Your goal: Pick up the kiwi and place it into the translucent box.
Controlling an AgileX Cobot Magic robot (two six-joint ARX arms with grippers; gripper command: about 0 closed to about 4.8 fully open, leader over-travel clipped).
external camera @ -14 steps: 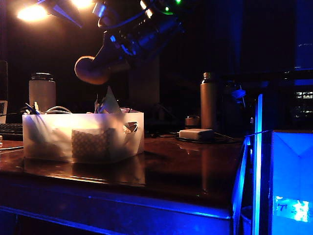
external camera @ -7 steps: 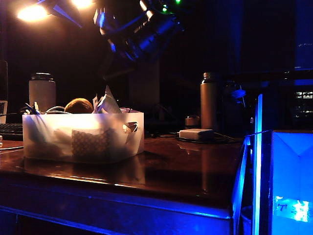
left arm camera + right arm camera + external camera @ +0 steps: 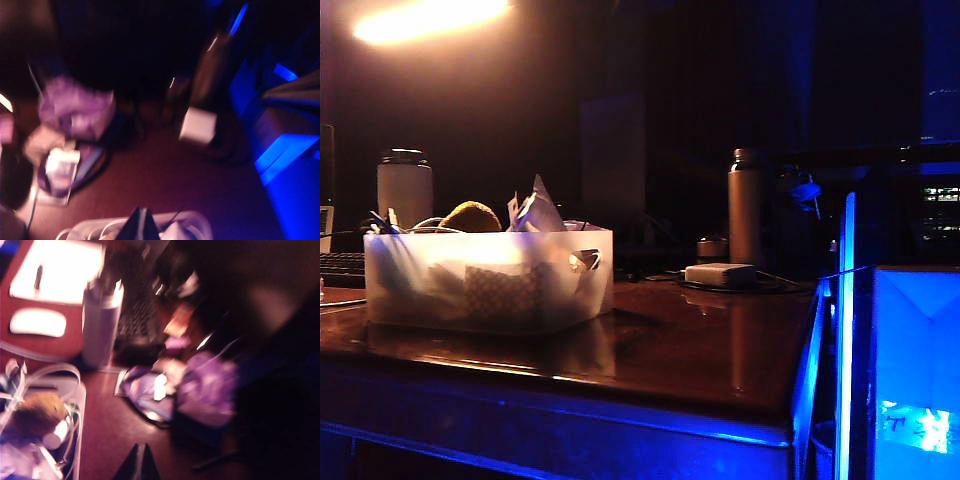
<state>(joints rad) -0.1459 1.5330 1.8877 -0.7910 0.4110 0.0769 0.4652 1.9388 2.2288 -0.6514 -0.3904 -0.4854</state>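
Observation:
The golden-brown kiwi (image 3: 470,217) lies inside the translucent box (image 3: 490,285) at the table's left, its top showing above the rim among white paper bits and cables. In the right wrist view the kiwi (image 3: 37,412) rests in the box (image 3: 80,405), and my right gripper (image 3: 141,456) hangs shut and empty over bare table beside the box. My left gripper (image 3: 141,220) is shut with nothing in it, high above the box's rim (image 3: 192,220). Neither arm shows in the exterior view.
A white jar (image 3: 404,188) stands behind the box, and a metal bottle (image 3: 745,205) and a white adapter (image 3: 720,273) at the back middle. A glowing blue box (image 3: 910,360) stands at the right front. A keyboard (image 3: 137,310) and a mouse (image 3: 37,322) lie further off.
The right gripper held the kiwi above the box, let it drop in and closed empty. Both arms have lifted out of the exterior view. The kiwi has settled lower in the box.

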